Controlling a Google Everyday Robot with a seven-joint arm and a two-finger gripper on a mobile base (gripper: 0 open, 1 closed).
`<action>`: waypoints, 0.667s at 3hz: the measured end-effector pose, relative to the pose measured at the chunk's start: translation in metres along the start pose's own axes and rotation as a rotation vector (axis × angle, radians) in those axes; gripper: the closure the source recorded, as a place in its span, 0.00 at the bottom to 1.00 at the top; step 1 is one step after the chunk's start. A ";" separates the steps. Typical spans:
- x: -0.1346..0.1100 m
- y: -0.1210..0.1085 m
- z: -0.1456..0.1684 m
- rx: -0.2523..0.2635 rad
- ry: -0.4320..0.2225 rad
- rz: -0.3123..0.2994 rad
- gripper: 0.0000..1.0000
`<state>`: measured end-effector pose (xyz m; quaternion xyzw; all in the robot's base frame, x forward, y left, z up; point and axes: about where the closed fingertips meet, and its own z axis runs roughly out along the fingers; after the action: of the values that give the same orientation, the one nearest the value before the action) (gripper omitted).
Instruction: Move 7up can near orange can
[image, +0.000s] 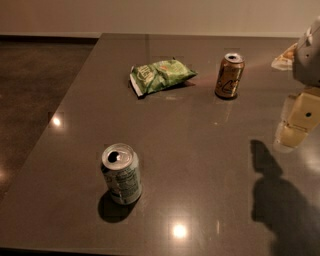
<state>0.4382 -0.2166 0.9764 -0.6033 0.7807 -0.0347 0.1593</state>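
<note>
The gripper (294, 129) hangs at the 3 o'clock edge of the view, a pale cream-coloured block below a grey arm segment (309, 55), raised above the table (200, 165). It holds nothing. Whether it is open or closed cannot be told from this angle. At 6 o'clock from it, the arm's dark shadow (272, 195) falls on the glossy grey tabletop.

The nearest thing is the orange can (229, 76), at about 10 o'clock from the gripper. It stands upright, its golden-brown body carries dark markings, and its silver top is open at the tab hole. A clear gap separates it from the gripper.

At 9 o'clock from the orange can, near it but not touching, a green chip bag (161, 75) lies flat on the table.

The 7up can (121, 173) stands farthest off, at about 8 o'clock from the gripper and 7 o'clock from the orange can, well apart from both. It is upright, its pale green-and-white body leans slightly in the view, its top shows the dark opening, and a round shadow sits at its base. It is in the near left part of the table, with bare tabletop between it and the chip bag at 1 o'clock.

Beyond the table's left edge lies dark brown floor (35, 85).
</note>
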 end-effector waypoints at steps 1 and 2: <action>0.000 0.000 0.000 0.000 0.000 0.000 0.00; -0.014 0.003 0.007 -0.026 -0.025 -0.022 0.00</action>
<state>0.4410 -0.2012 0.9718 -0.6144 0.7722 -0.0187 0.1608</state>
